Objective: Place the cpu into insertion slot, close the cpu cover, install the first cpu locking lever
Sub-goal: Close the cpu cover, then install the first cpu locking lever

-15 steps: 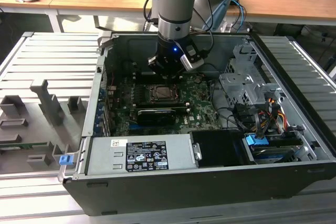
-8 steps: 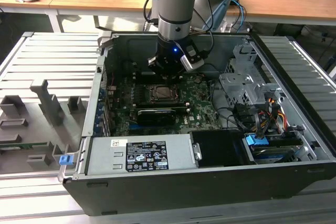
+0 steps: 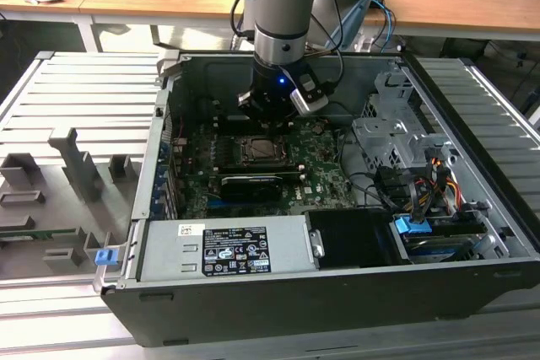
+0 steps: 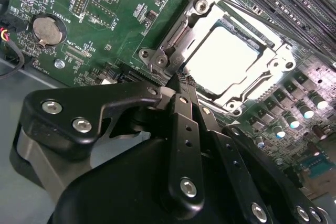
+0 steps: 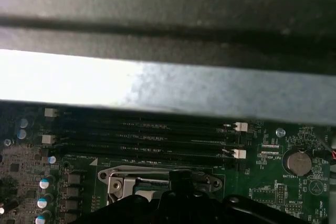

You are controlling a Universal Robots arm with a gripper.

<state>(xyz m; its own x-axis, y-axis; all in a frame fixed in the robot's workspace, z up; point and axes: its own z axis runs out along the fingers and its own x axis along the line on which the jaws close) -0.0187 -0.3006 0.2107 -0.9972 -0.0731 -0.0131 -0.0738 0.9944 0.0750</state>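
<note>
An open computer case [image 3: 337, 276] lies on its side on a ribbed grey tabletop [image 3: 76, 90], with the green motherboard [image 3: 316, 162] flat on its floor. The Universal Robots arm [image 3: 287, 6] comes straight down into the case from the twelve o'clock side of the exterior view.

On the board, the insertion slot [image 3: 257, 152] sits near the middle, and the long black memory slots [image 5: 152, 137] run alongside it, parallel to one of its edges. The cpu cover [image 4: 197, 24], a silvery frame with a wide window, lies flat over the socket, and the cpu [image 4: 226, 59] shows bright through that window, already seated and lying level.

The pincer [image 4: 181, 80] hangs just above the socket's edge; in the exterior view it stands at about twelve o'clock from the socket, very near. In the second wrist view its black fingers [image 4: 184, 124] are pressed together into a thin blade and grasp nothing. The tip points at the cover's corner by the hinge screws [image 4: 160, 60], so the socket lies directly ahead of the fingertips and slightly below, at roughly one o'clock from the tip there. Whether the tip touches the metal cannot be told.
</note>
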